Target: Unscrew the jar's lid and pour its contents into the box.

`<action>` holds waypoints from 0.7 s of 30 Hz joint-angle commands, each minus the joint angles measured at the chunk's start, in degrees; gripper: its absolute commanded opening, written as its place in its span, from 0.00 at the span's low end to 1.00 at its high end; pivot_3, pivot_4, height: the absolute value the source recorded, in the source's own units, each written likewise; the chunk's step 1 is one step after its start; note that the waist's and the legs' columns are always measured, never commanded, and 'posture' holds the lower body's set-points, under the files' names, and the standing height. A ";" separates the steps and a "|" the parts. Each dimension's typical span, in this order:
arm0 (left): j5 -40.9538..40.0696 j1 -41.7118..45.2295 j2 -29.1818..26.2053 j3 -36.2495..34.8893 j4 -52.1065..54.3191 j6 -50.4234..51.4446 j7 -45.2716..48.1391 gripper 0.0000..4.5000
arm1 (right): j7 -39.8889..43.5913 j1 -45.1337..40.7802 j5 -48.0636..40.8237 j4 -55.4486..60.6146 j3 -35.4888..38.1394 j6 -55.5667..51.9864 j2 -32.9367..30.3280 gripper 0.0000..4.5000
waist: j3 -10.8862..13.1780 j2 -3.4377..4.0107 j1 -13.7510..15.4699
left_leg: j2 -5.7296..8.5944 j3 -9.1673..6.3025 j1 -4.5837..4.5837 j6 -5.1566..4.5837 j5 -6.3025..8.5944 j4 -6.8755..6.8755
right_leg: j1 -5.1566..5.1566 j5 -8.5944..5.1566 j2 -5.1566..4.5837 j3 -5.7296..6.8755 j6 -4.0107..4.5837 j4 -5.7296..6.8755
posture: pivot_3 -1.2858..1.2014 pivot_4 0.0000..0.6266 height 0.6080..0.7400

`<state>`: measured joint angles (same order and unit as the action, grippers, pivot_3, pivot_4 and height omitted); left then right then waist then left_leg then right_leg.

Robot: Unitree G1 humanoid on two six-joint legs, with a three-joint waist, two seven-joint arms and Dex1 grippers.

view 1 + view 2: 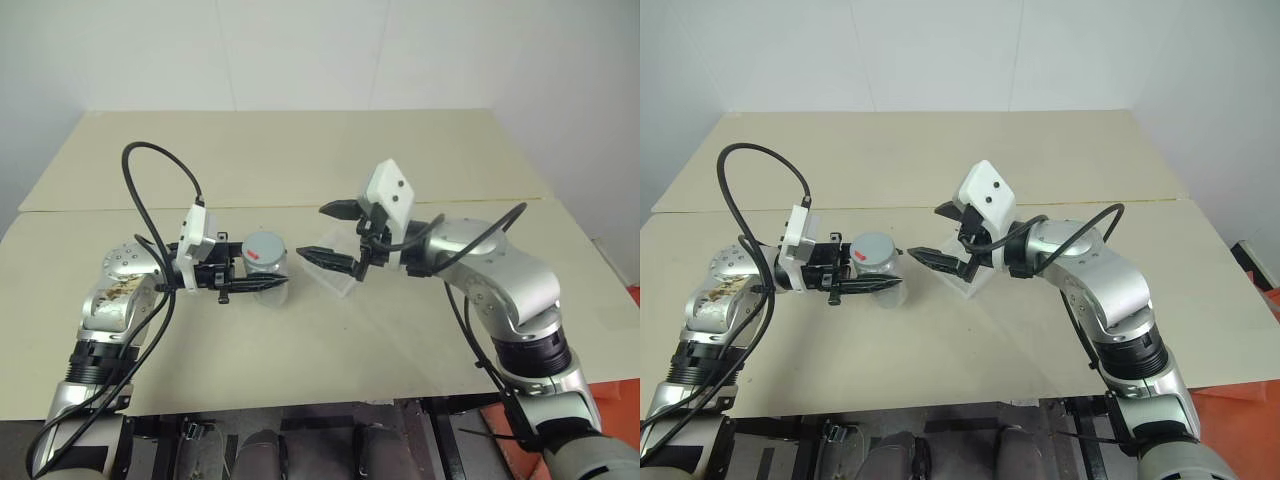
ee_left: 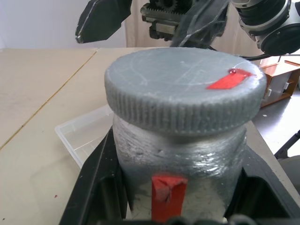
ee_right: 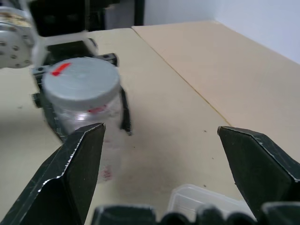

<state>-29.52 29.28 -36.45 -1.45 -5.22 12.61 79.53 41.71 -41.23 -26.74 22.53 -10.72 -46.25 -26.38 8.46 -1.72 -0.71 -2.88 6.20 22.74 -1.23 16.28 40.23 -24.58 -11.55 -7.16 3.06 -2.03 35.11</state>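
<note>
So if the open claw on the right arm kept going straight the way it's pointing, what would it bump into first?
Most likely the lid of the jar, which the left gripper holds. The right gripper points across at it with open jaws, though depth is hard to judge.

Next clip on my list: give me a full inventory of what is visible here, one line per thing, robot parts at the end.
jar: one, clear with a red stripe, upright, gripped from both sides by the left end effector.
lid: one, grey with a small red mark on top, sitting on the jar.
box: one, clear whitish plastic, on the table beside the jar, below the right end effector.
table: one, beige with a seam across it, under everything.
orange object: one, at the right edge beyond the table; what it is cannot be told.
left end effector: one, black fingers, shut on the jar's body.
right end effector: one, black fingers, open, pointing at the jar without touching it.
</note>
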 commanded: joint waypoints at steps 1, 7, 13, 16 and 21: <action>-0.42 1.71 0.21 -0.70 0.91 -0.61 -0.50 0.45 | 1.85 -0.25 -4.05 3.65 3.03 1.20 0.49 0.99 | 0.00 0.00 0.01 | 0.00 0.00 0.00 0.00 0.00 0.00 | 0.00 0.00 0.00 0.00 0.00 0.00 | 0.52 0.24 1.00; 0.67 2.80 1.87 0.15 -0.07 -1.17 -1.76 0.45 | -0.82 -2.85 -4.58 3.86 0.54 -0.68 3.76 0.99 | 0.00 0.00 0.01 | 0.01 -0.01 0.00 0.00 0.00 0.02 | 0.01 0.00 0.00 0.00 0.00 0.02 | 0.52 0.24 1.00; 1.15 3.47 2.91 0.51 -0.63 -1.61 -2.11 0.45 | -2.82 -6.50 -3.39 2.51 -2.64 -3.16 5.67 0.99 | 0.00 0.00 -0.05 | 0.01 -0.01 0.00 0.01 -0.01 0.03 | 0.00 0.00 0.00 0.00 0.00 0.03 | 0.52 0.24 1.00; 1.28 3.55 3.04 0.46 -0.75 -1.72 -2.05 0.45 | -3.30 -7.96 -3.18 1.89 -3.54 -4.55 5.85 0.99 | 0.00 0.00 -0.05 | 0.01 0.00 0.00 0.01 -0.01 0.03 | 0.00 0.00 0.00 0.00 0.00 0.03 | 0.52 0.24 1.00; 1.27 3.09 2.78 0.36 -0.51 -1.95 -1.69 0.45 | -3.69 -10.24 -3.06 1.36 -5.33 -7.82 5.76 0.99 | 0.00 0.00 -0.03 | 0.01 -0.01 0.00 0.01 0.00 0.03 | 0.00 0.00 0.00 0.01 0.00 0.03 | 0.52 0.24 1.00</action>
<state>-28.11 31.46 -33.44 -0.59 -6.81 11.83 77.65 38.38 -49.82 -29.92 22.87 -15.98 -53.17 -20.74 8.46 -1.72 -0.74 -2.87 6.20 22.74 -1.22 16.27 40.27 -24.58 -11.55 -7.16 3.06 -2.03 35.13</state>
